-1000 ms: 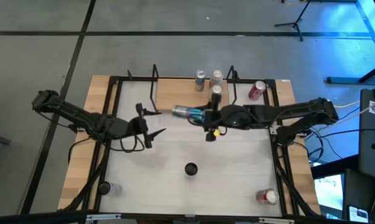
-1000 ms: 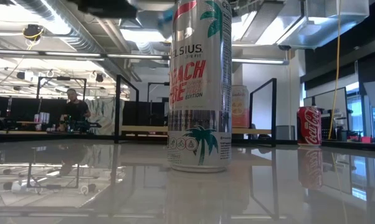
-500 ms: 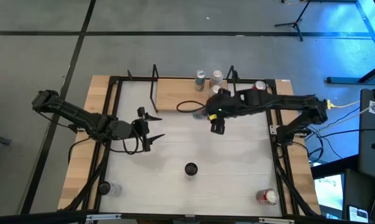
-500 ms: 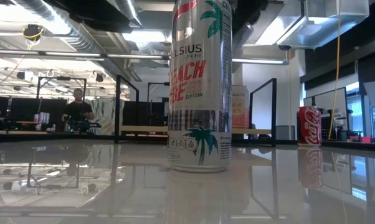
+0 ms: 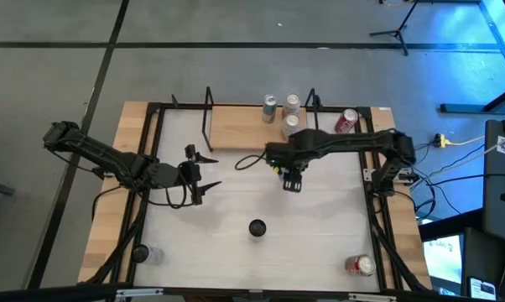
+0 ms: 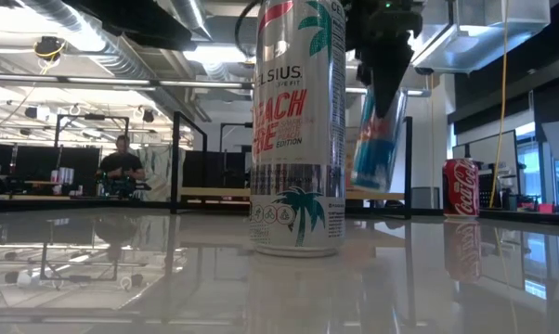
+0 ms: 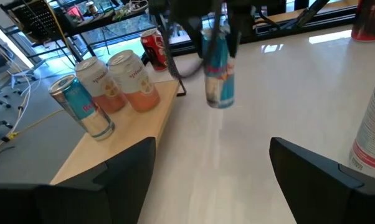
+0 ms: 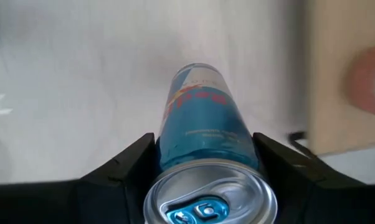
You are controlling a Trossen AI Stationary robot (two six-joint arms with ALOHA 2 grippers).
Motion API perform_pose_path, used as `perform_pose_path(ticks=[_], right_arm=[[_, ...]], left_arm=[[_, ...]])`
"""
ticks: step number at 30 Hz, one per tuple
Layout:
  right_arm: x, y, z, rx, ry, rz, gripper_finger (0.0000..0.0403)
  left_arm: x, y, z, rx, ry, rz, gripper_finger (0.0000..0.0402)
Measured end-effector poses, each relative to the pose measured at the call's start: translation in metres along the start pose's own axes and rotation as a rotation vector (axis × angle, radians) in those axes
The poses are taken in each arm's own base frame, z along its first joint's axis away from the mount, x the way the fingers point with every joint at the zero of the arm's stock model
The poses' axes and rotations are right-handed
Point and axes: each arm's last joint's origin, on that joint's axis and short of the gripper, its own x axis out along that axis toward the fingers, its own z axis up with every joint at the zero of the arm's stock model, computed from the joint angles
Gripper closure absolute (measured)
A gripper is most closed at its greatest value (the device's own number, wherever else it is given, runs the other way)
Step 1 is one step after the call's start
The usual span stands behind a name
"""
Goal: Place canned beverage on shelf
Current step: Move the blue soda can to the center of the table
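My right gripper (image 5: 291,179) points down over the white table, just in front of the shelf (image 5: 240,132), and is shut on a slim blue can (image 6: 379,139). This light-wood board with black rod uprights carries three cans (image 5: 291,122) at its right end, a blue one (image 7: 81,107) and two orange-white ones (image 7: 134,81). My left gripper (image 5: 205,173) waits open at the table's left, pointing toward the blue can (image 7: 219,73), with nothing between its fingers (image 7: 130,180). My right gripper pinches the blue can's upper end (image 8: 203,152), just below the top rim, between its two fingers (image 8: 122,171). The fingers come from above, pointing down. The can hangs below them, nearly upright with a slight tilt, its bottom clear of the table.
A tall white Celsius can (image 5: 257,227) stands on the table's near middle, right in front of the low camera (image 6: 298,130). A red cola can (image 5: 346,122) stands right of the shelf. Another red can (image 5: 359,265) stands at the near right corner.
My right gripper has turned from pointing level toward the table's left to pointing straight down, and has sunk and come a little toward the near edge. The blue can has swung with it from lying level in the air to hanging upright.
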Motion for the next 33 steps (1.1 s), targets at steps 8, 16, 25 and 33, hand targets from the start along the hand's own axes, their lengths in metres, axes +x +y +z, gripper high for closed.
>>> perform_pose_path(ticks=[8,16,25,33], right_arm=[[0.029,0.006,0.016,-0.072,0.037,0.079,0.0175],[0.042,0.009,0.024,-0.101,0.038,0.128,0.0174],[0.043,0.009,0.027,-0.109,0.009,0.101,0.0137],[0.022,0.008,0.026,-0.110,0.030,0.095,0.0119]], left_arm=[[0.000,0.000,0.000,0.000,-0.001,0.000,0.0096],[0.000,0.000,0.000,0.023,-0.002,-0.003,0.0096],[0.000,0.000,0.000,0.024,-0.003,-0.004,0.0096],[0.000,0.000,0.000,0.024,-0.002,-0.003,0.0096]])
